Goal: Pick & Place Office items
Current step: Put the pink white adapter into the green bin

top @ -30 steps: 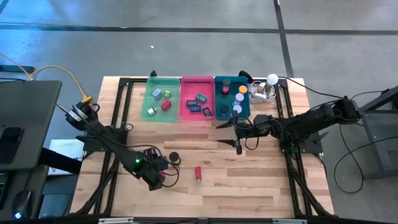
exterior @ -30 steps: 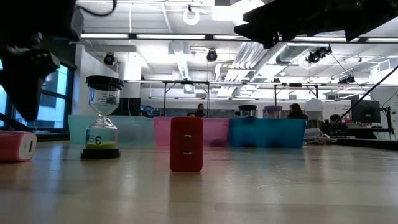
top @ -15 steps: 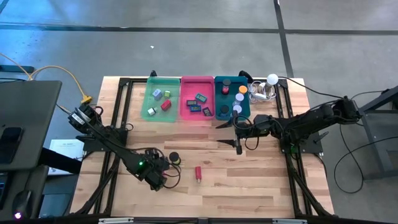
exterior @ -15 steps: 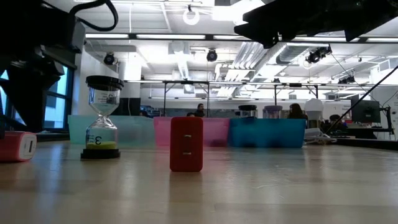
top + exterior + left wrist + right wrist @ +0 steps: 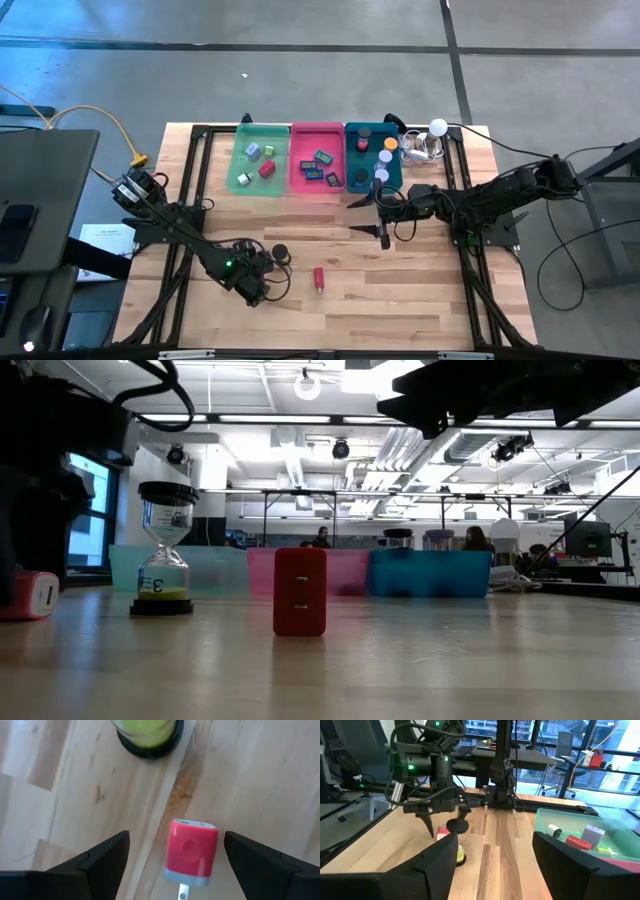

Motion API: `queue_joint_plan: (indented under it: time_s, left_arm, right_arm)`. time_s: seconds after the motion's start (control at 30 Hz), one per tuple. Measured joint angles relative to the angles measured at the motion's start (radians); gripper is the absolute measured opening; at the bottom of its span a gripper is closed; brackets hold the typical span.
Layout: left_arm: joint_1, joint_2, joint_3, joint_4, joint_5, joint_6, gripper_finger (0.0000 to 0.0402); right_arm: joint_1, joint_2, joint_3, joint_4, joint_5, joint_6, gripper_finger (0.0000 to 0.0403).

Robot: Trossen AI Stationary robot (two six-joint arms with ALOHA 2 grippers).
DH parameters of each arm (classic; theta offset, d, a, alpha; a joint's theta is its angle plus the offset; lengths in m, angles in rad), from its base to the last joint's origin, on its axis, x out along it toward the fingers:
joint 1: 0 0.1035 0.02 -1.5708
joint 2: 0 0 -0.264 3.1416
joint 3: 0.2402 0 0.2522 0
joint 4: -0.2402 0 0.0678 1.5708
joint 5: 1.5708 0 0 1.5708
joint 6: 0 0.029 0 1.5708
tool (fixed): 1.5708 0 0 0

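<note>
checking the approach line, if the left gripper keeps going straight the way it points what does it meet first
Most likely the pink block: it lies between the left gripper's open fingers, apparently just ahead of them. The hourglass stands farther on, slightly off that line.

Grey concrete floor point(image 5: 300, 60), wood tabletop point(image 5: 400, 290), ceiling strip lights point(image 5: 250, 418), big windows point(image 5: 620, 765) w/ office chairs.

From overhead, we cannot make out the pink block with a white end point(image 5: 262, 283); the left gripper point(image 5: 258, 290) covers it. At table height the picture's edge and the dark arm cut that block point(image 5: 33, 595) off. In the left wrist view, the black-based sandglass with green sand point(image 5: 147, 735) ahead of the fingers point(image 5: 102, 855) is cut off at the edge. The small pieces in the green plastic tray point(image 5: 243, 185), far from that gripper, are too small to identify.
</note>
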Motion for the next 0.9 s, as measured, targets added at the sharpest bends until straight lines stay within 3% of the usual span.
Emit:
queue_joint_plan:
  time_s: [0.2, 0.6, 0.73, 0.9]
  left_arm:
    - [0.0, 0.0, -0.048, 0.094, 0.001, 0.014, 0.0316]
    - [0.0, 0.0, -0.053, 0.103, 0.017, -0.009, 0.0314]
    - [0.0, 0.0, -0.053, 0.107, 0.016, -0.015, 0.0287]
    - [-0.002, 0.0, -0.053, 0.12, 0.016, -0.035, 0.022]
  right_arm:
    - [0.0, 0.0, 0.0, 0.0, 0.002, -0.003, 0.0248]
    - [0.0, 0.0, 0.0, 0.001, 0.003, -0.003, 0.0248]
    - [0.0, 0.0, 0.0, 0.001, 0.003, -0.003, 0.0248]
    - [0.0, 0.0, 0.0, 0.001, 0.003, -0.003, 0.0248]
